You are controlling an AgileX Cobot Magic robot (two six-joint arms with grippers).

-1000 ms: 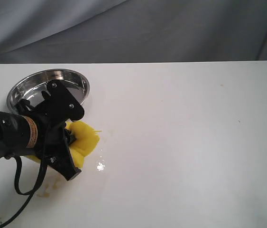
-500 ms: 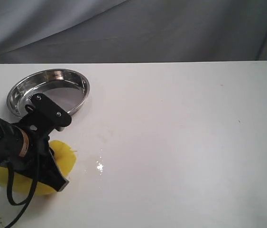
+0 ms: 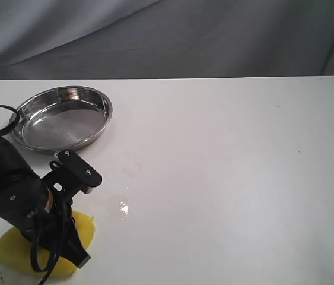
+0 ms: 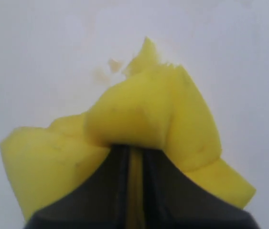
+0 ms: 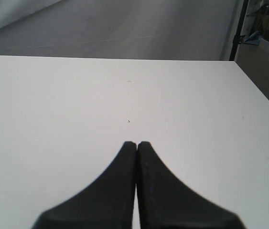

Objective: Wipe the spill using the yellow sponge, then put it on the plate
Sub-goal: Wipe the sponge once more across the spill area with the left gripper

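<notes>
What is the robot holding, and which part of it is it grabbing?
The left gripper holds the yellow sponge, pinched near its middle, so the foam bulges over the fingers. The right gripper is shut on nothing.

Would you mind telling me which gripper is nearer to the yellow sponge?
Left. The left gripper is shut on the yellow sponge; the right gripper hangs over the table, no sponge in view.

Bright yellow sponge (image 3: 9, 256), shiny silver plate (image 3: 66, 124), plain white table (image 3: 226, 178), faint tan spill (image 4: 115, 64).
</notes>
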